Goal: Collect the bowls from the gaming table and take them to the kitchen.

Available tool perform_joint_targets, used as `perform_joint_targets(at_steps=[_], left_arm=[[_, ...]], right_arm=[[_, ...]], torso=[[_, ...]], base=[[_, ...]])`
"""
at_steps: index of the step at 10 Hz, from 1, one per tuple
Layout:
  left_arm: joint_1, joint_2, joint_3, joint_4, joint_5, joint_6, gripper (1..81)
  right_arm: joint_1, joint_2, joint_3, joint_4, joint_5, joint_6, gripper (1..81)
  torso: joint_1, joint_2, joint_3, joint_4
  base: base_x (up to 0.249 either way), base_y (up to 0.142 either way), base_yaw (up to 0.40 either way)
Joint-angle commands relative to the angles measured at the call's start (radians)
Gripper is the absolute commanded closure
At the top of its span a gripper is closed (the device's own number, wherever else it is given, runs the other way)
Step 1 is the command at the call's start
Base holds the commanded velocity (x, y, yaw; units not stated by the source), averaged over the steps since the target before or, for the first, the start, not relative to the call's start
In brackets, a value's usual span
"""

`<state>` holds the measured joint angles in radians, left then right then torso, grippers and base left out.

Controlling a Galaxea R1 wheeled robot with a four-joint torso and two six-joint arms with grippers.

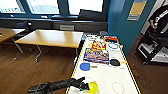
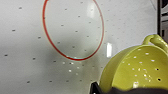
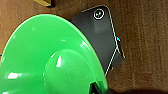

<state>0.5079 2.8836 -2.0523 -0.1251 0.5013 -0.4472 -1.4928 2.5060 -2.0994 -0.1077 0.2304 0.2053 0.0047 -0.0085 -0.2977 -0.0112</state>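
Bowls are the story, and both seem to be in the robot's keeping. Low in the head view, just left of centre, the left arm reaches in from the lower left and its left gripper [image 1: 86, 87] sits at the rim of the yellow bowl [image 1: 93, 87], right at the near end of the gaming table [image 1: 105, 75]. In the left wrist view that bowl [image 2: 136, 71] is tipped on its side at lower right, small holes through its wall and a loop handle up top, with the white perforated tabletop and a red ring [image 2: 73, 28] behind it. The dark jaw edge along the bottom looks closed onto the rim, holding it off the surface.

Over to the right wrist view: the green bowl [image 3: 47, 57] looms large at left, its inside toward the camera, wooden floor [image 3: 145, 45] and a dark part of the robot's base [image 3: 102, 35] beyond it. The right gripper [image 3: 96, 88] appears clamped on the rim at the bottom edge.

My read: collecting is at its last beat, the yellow bowl just coming away. Still on the table, further up the head view: a blue paddle [image 1: 85, 66], a black paddle [image 1: 115, 62] and game boxes [image 1: 96, 55]. Carrying both bowls to the kitchen calls for a firm grip and steady arms.
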Motion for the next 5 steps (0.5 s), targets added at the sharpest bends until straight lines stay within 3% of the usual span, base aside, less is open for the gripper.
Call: perform_joint_targets(at_steps=[1,3,5], left_arm=[[-0.240,-0.143,0.339,-0.007,0.031,-0.022,81.1],[-0.240,-0.252,0.461,-0.004,0.026,-0.022,81.1],[-0.210,-0.425,0.617,0.042,0.016,-0.022,81.1]], right_arm=[[0.018,-0.027,0.023,-0.020,-0.060,-0.006,81.1],[0.018,-0.026,0.032,-0.018,-0.062,-0.007,81.1],[0.015,-0.055,0.082,-0.020,-0.063,-0.006,81.1]], torso=[[0.000,0.000,0.000,0.000],[0.000,0.000,0.000,0.000],[0.000,0.000,0.000,0.000]], base=[[0.000,0.000,0.000],[0.000,0.000,0.000],[0.000,0.000,0.000]])
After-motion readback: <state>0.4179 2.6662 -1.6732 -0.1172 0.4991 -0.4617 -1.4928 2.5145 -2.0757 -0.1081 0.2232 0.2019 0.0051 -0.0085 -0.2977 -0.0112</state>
